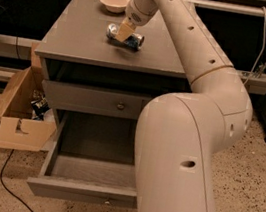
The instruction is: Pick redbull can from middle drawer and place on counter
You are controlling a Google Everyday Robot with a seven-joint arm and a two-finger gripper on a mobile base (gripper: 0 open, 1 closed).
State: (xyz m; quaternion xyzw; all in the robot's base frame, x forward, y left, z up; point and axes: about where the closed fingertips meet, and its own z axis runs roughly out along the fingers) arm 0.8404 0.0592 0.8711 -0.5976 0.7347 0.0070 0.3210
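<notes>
Sideways at the counter (79,35) is the redbull can (136,40), its long axis running roughly left to right across the picture, with the right end a touch nearer the camera. One round end faces left, toward the counter's left edge, and the blue-and-silver end faces right. A dark shadow sits directly under it; whether it rests on the grey top or hangs just above it cannot be told. The gripper (125,35) is letting go of the can at its middle, one tan finger (125,30) laid across the near side. The pale arm (185,33) comes down to it from the upper right, its wrist slanting toward the left, and its bulky lower link fills the foreground. A cream bowl (114,1) stands near the counter's far edge, behind the can and apart from it. Below, the middle drawer (83,191) is pulled out. A cardboard box (20,129) sits on the floor to the cabinet's left.
</notes>
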